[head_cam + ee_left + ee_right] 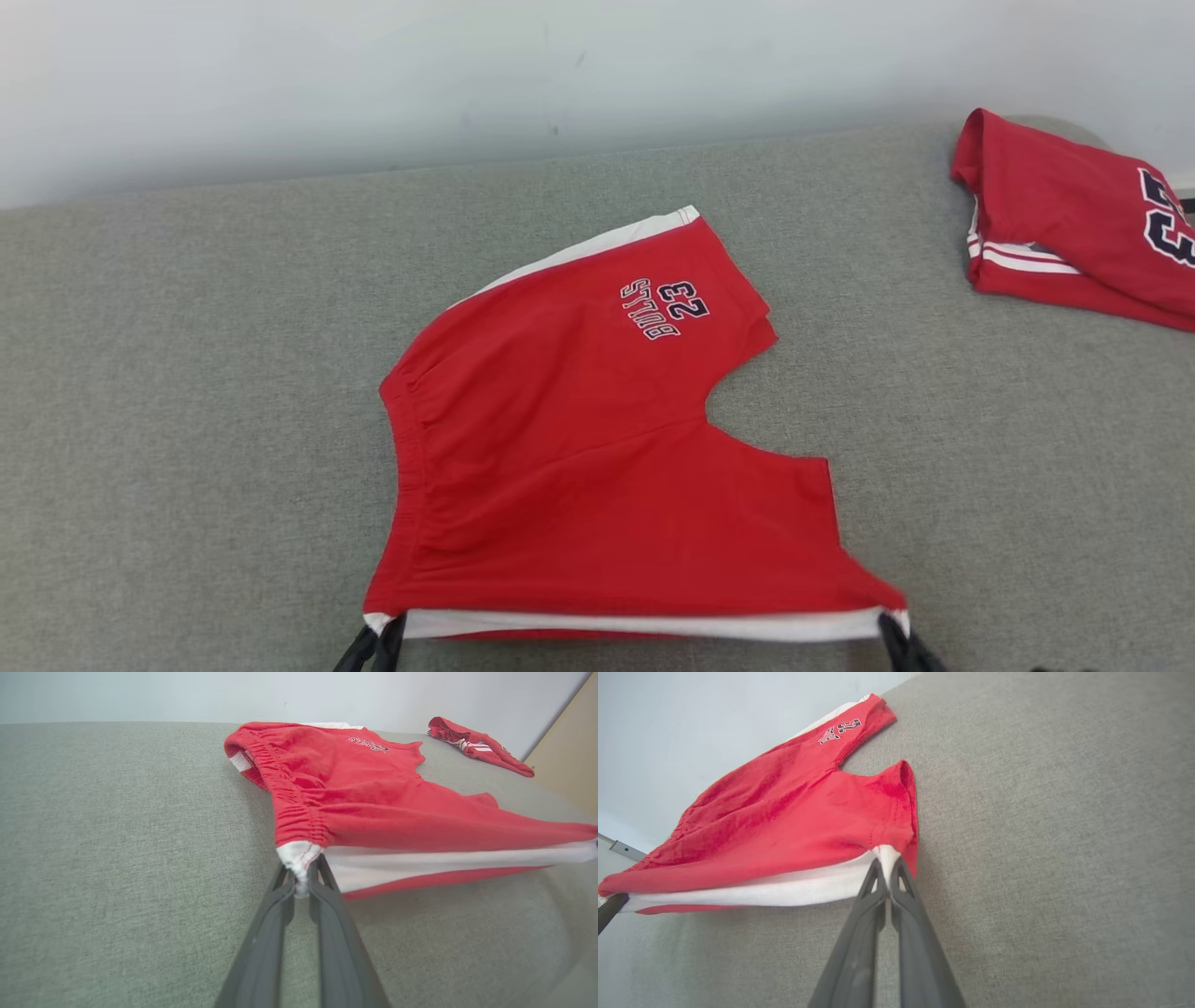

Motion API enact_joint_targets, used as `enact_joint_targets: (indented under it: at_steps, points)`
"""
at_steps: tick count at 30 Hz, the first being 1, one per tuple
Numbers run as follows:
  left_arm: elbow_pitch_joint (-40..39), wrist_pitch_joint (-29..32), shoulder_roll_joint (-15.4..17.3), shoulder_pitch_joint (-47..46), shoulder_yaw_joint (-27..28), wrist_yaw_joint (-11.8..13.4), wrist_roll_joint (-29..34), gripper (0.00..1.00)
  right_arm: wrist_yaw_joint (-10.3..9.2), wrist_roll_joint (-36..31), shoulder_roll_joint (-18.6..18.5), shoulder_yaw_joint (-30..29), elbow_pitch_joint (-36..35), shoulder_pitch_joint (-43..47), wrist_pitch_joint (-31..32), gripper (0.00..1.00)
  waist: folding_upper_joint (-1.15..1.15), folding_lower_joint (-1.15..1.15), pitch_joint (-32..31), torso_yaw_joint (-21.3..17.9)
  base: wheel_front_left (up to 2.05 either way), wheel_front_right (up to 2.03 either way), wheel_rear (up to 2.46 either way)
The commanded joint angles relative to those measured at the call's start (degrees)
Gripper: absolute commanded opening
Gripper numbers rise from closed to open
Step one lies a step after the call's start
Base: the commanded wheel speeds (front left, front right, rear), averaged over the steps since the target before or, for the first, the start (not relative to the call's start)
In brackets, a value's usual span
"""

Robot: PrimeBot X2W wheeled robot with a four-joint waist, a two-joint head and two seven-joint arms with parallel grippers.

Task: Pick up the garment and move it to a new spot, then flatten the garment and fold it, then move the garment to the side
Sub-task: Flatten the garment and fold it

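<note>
A pair of red shorts [579, 467] with white side stripes and "BULLS 23" print lies spread on the grey surface, its near edge lifted slightly. My left gripper [385, 633] is shut on the waistband corner [299, 858] at the white stripe. My right gripper [894, 630] is shut on the leg-hem corner [888, 858] of the same white stripe. The stripe [644, 625] stretches taut between the two grippers. The shorts [373, 798] rise from the surface near the fingers, and the far leg lies flat. In the right wrist view the shorts [794, 812] run toward the wall.
A folded red jersey [1074, 224] with white stripes lies at the far right of the grey padded surface [187, 420], close to the pale wall [467, 75]. That jersey [476, 744] also appears beyond the shorts in the left wrist view.
</note>
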Motion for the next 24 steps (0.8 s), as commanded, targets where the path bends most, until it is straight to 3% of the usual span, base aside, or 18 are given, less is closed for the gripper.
enact_joint_targets:
  at_steps: [1, 12, 17, 24]
  points:
    - [-0.68, -0.18, -0.32, -0.01, 0.23, -0.22, 0.87, 0.00, -0.18, -0.35, -0.27, -0.86, -0.72, -1.10, -0.32, 0.00, 0.00, 0.00, -0.10, 0.29, 0.00, 0.00, 0.00]
    - [-2.97, -0.18, -0.85, -7.31, -2.84, -0.31, 1.49, 0.00, -0.18, -0.20, -8.15, -1.05, 0.39, -14.87, 2.15, 0.00, 0.00, 0.00, 0.05, 3.44, 0.00, 0.00, 0.00]
    - [-0.46, -0.18, -0.06, -15.45, -5.38, -0.32, -0.06, 0.00, -0.18, -0.05, -11.79, 1.85, 5.53, -26.38, 3.20, 0.00, 0.00, 0.00, 1.80, 5.03, 0.00, 0.00, 0.00]
    - [5.81, -0.18, 0.81, -27.10, -6.99, -0.26, -3.04, 0.00, -0.18, 1.10, -13.73, 7.39, 17.53, -44.89, 3.92, 0.00, 0.00, 0.00, 6.54, 6.62, 0.00, 0.00, 0.00]
